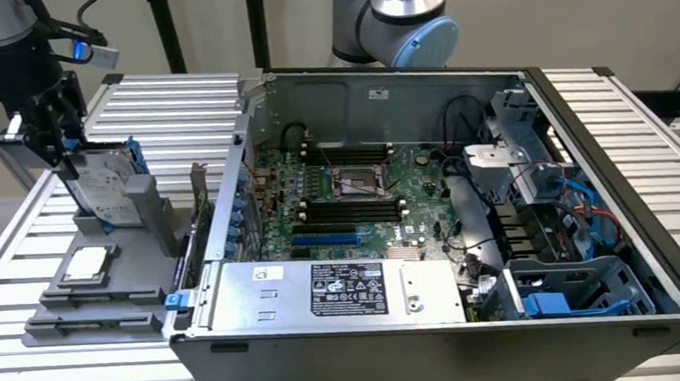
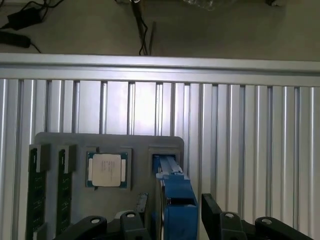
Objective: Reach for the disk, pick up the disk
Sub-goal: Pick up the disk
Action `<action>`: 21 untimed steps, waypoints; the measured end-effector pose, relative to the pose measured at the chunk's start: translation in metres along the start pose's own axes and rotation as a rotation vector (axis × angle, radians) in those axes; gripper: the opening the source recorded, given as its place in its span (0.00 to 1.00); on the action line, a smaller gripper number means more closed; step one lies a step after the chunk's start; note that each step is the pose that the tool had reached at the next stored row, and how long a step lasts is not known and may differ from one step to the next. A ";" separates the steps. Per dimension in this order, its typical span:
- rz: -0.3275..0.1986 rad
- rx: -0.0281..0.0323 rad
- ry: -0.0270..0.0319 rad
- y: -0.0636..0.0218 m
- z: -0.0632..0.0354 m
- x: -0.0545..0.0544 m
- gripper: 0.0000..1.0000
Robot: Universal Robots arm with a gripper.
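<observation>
**Straddling the disk (image 2: 175,197) with the end effector (image 2: 176,221) wide open**

We find the end effector (image 1: 59,145) at about ten o'clock in the exterior view, spread wide and holding nothing. The wrist view shows one of its fingers (image 2: 132,219) on each flat side of the disk. The disk's blue carrier (image 2: 177,187) edge runs along the gap between them. We cannot tell whether either finger touches it.

In the exterior view the disk (image 1: 106,184) lies toward five o'clock from the end effector, close beneath it. It stands on edge, long axis upright, in a slot of the grey holder (image 1: 139,236). We judge its flat faces to be turned toward the fingers.

A chip (image 1: 87,264) rests in the holder at six o'clock from the disk. The computer case (image 1: 447,345) stands at three o'clock. Both sit on the table (image 1: 0,295).
</observation>
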State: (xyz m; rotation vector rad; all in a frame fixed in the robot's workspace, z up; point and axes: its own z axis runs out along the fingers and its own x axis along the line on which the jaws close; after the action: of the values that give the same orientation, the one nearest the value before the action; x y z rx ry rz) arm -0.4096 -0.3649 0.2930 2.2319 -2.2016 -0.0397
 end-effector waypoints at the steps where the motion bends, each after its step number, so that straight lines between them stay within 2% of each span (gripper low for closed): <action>1: -0.001 -0.0001 0.0001 0.0004 0.0000 0.000 0.54; 10: -0.001 0.0000 0.0001 0.0007 0.0002 0.000 0.52; 12: -0.001 0.0000 0.0002 0.0007 0.0002 0.000 0.39; 14: -0.001 -0.0001 0.0001 0.0007 0.0002 0.000 0.39; 15: -0.001 0.0000 0.0001 0.0008 0.0002 0.000 0.34; 21: -0.001 0.0000 0.0000 0.0008 0.0002 0.001 0.33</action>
State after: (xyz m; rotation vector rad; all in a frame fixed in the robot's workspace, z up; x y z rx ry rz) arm -0.4104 -0.3663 0.2927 2.2329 -2.2006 -0.0397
